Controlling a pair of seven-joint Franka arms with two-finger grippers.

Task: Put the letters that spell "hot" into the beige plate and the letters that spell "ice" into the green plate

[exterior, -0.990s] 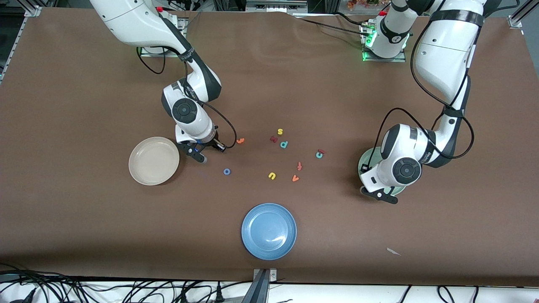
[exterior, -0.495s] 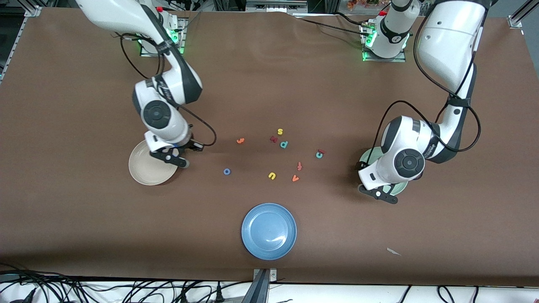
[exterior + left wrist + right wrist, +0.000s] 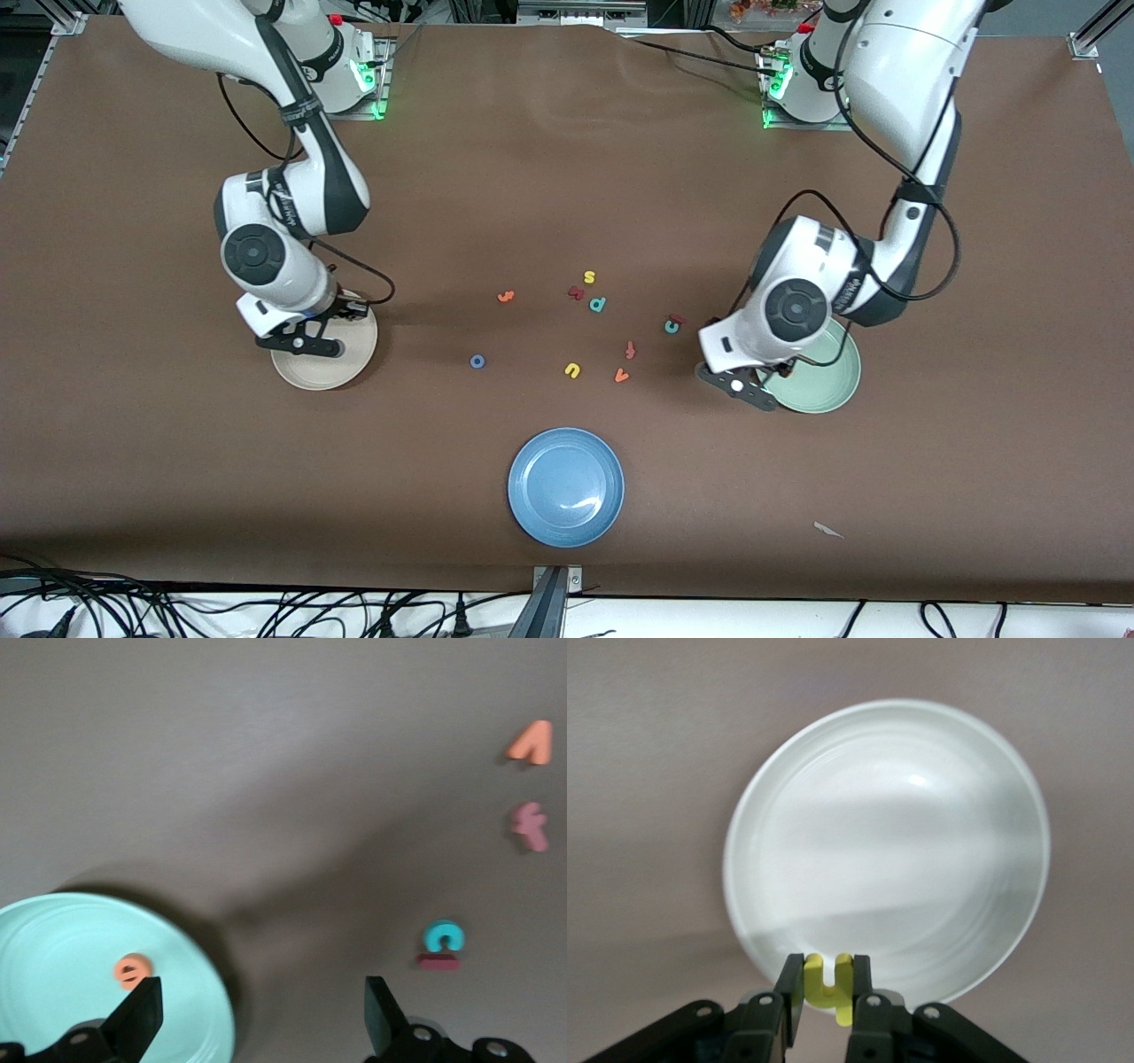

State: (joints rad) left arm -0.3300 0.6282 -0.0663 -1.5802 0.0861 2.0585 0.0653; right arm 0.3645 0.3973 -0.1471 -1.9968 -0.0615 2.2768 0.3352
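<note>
The right gripper (image 3: 828,992) is pinching the yellow h (image 3: 830,986) between narrow fingers and hovering over the rim of the beige plate (image 3: 350,359), at the left of the front view; in the right wrist view the plate is filling the middle of the frame, with the letter low at its edge. To do this drop well, the gripper should be moving in over the plate's centre and lowering before letting go, since so light a foam piece may bounce or cling to a pad. The left gripper (image 3: 257,1019) is standing wide and empty over the table beside the green plate (image 3: 837,385), at the right of the front view, and the orange e (image 3: 133,971) is already lying in that plate. The teal c (image 3: 671,327) and the dark red i (image 3: 677,318) are sitting touching, in the middle right of the front view. The blue o (image 3: 477,361) and the orange t (image 3: 506,297) are waiting in the centre.
</note>
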